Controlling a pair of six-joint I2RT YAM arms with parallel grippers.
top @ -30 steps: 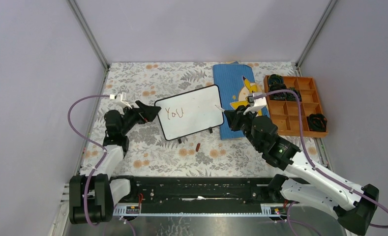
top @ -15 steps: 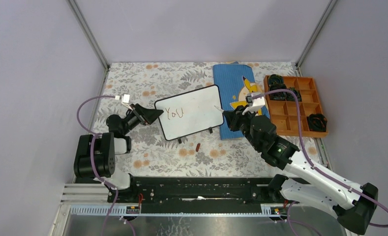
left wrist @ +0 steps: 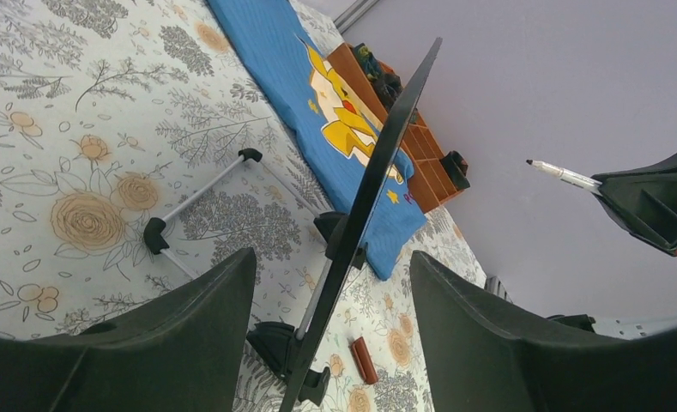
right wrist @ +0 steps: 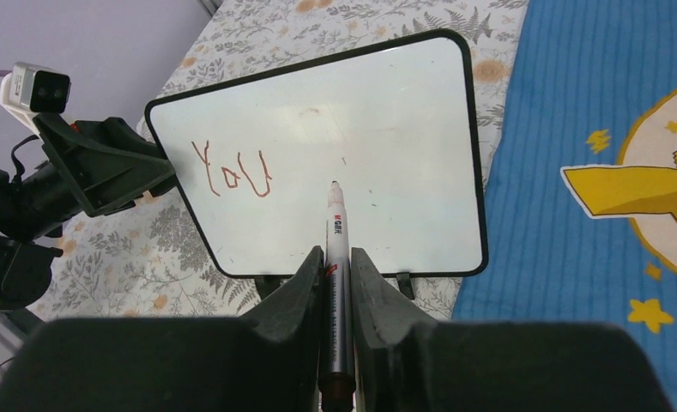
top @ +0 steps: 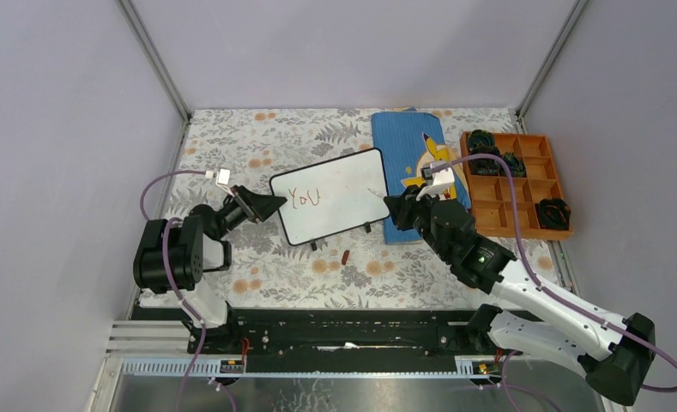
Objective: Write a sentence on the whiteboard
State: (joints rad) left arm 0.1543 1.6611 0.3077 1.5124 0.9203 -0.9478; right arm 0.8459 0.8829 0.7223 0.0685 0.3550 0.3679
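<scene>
Top external view: the whiteboard (top: 330, 196) stands on its small black feet near the middle of the floral surface (top: 257, 137), its face leaning back. Its right edge is just beside a blue cloth (top: 403, 142) printed with a yellow cartoon figure. Of the sentence (top: 304, 198) only "You" is written, in thin red-brown strokes on the left part of the board; the rest of the face is blank. An orange tray (top: 508, 216) sits right of the cloth, with dark items in several compartments. A small red-brown piece (top: 345, 256) lies on the surface in front of the board, apart from its feet.

The left jaws are at the board's left edge. Seen from the left wrist, they stand apart, one on each side of the edge-on board, with a gap on both sides, so neither touches it.

The right jaws are clamped on a marker (right wrist: 335, 249), which points forward between them. From the right wrist its dark tip lines up with the board's face just right of "You". The left wrist view shows the tip in the air, clear of the face.
</scene>
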